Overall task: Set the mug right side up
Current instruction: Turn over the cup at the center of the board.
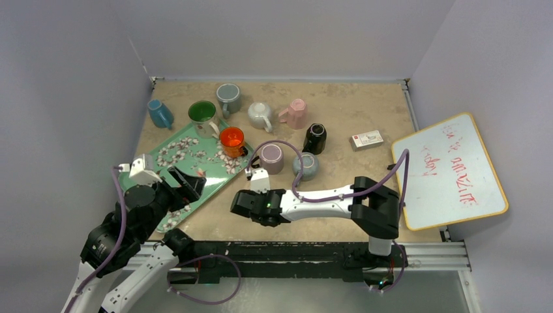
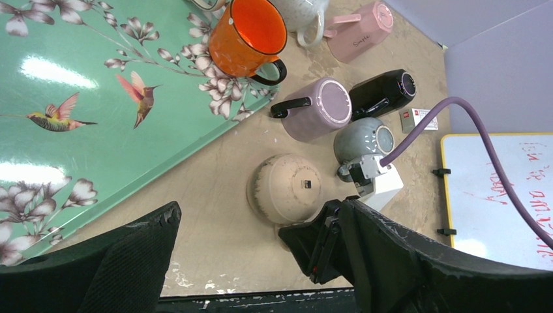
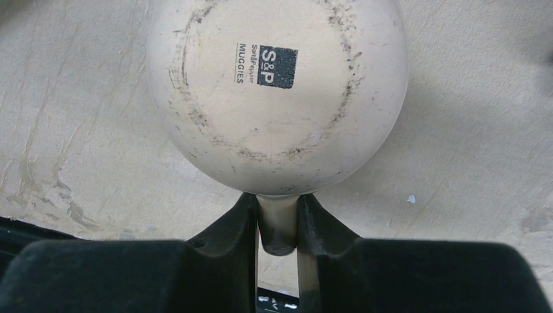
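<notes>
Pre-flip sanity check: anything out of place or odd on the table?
The cream mug stands upside down, base up, on the table just off the tray corner, its handle pinched in the right gripper. The purple mug nearby is inverted too. No spill or damage visible.

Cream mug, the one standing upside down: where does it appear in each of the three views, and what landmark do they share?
Top external: not visible, apparently under the right gripper.
Left wrist: cream mug low centre, base up, beside the tray.
Right wrist: mug fills the upper half, handle between the fingers.
Shared landmark: the right gripper, closed on the handle.
</notes>
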Controlling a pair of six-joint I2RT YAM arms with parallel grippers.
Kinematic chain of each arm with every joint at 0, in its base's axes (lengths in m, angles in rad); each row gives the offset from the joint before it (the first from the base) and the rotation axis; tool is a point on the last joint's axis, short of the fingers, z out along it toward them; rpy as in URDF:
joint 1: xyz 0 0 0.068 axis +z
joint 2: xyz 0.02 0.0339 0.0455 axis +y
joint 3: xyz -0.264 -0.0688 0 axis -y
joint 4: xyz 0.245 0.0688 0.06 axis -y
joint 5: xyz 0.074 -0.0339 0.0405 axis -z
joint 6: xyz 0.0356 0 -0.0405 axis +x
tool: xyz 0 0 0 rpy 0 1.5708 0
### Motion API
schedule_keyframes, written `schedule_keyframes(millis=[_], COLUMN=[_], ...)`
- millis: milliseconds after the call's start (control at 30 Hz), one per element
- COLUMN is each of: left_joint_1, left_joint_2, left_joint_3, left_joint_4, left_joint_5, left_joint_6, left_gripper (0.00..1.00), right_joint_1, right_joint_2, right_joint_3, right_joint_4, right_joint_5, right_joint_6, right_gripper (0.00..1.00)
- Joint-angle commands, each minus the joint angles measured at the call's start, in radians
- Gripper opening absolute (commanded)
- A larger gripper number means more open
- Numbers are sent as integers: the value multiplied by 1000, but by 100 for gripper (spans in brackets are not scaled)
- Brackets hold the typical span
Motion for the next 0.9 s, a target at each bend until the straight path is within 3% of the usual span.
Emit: schedule_keyframes(millis=[0, 300, 867], left_joint_1=[-3, -3, -3], left_joint_2=[10, 29, 12], left_joint_3=[-15, -47, -135], left_joint_4=[43, 60, 197], left_joint_5=[21, 99, 335], left_joint_6=[0, 1, -13], left_gripper=[90, 87, 80], right_joint_1=[-8, -19, -38], right_joint_2=[-73, -275, -681], right_joint_3=[-39, -262, -640], right_joint_4=[56, 372, 887], right_joint_5=[56, -39, -12], right_joint_6=[-6, 7, 126], right_gripper=[0, 0, 0])
